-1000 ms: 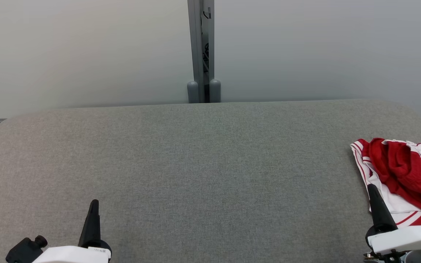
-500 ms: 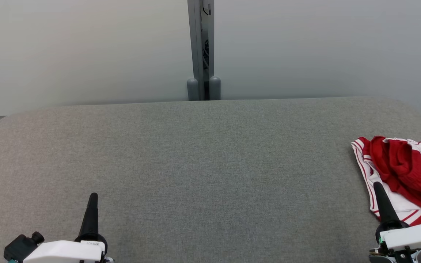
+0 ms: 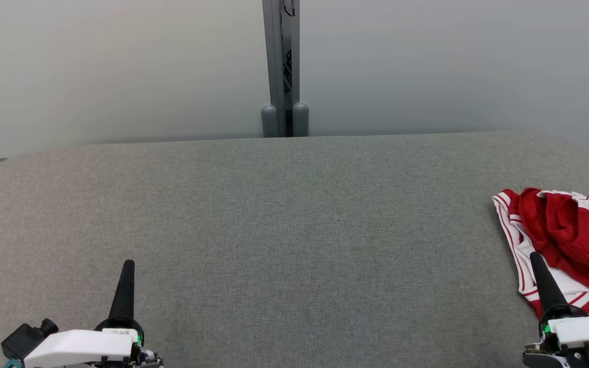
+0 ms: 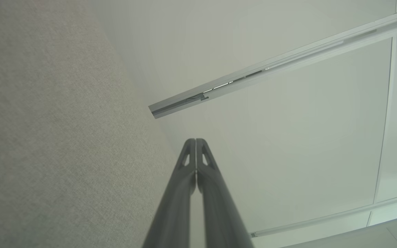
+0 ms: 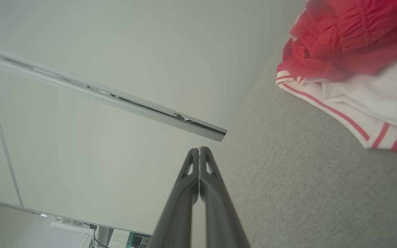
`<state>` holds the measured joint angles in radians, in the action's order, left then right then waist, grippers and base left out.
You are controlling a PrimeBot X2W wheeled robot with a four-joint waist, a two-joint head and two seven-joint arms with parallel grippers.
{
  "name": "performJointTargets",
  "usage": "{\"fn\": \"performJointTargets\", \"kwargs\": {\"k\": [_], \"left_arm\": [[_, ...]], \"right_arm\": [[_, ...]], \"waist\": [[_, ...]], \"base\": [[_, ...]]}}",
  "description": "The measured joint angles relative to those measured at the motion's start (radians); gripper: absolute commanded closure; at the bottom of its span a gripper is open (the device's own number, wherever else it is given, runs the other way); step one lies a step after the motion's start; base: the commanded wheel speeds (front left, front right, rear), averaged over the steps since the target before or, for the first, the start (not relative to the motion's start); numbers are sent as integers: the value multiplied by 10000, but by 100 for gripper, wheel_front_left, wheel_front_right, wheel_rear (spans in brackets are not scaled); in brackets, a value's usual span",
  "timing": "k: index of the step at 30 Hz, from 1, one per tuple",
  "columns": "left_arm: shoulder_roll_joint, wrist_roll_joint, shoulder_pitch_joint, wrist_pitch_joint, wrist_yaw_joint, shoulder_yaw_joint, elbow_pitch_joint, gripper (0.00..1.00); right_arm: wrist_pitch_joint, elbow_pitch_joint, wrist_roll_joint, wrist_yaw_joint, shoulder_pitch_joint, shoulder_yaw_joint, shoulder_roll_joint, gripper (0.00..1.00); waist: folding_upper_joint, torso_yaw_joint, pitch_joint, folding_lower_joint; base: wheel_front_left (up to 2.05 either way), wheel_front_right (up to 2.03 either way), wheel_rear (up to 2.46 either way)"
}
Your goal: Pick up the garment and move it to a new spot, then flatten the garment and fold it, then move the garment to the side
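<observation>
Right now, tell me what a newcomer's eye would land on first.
The crumpled red and white garment stands out, bunched at the right edge of the grey fabric-covered table. Next come the dark-fingered left gripper and right gripper at the near edge, both shut, the right one beside the garment.

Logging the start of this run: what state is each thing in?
garment: crumpled, unfolded, lying at the right end of the table, not held.
left claw: shut, empty.
right claw: shut, empty, beside the garment.
</observation>
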<state>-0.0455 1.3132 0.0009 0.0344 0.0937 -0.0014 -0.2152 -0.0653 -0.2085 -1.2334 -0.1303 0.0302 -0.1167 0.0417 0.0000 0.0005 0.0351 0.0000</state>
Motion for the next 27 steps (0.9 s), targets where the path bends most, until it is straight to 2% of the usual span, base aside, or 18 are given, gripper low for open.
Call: {"fn": "performJointTargets", "kwargs": {"k": [27], "left_arm": [[-13,1923,-273,-491,209,134,180,100]], "right_arm": [[-723,190,-2372,0,12,-466,25,100]], "waist": [[0,-3,-214,0]], "base": [[0,0,0]]}}
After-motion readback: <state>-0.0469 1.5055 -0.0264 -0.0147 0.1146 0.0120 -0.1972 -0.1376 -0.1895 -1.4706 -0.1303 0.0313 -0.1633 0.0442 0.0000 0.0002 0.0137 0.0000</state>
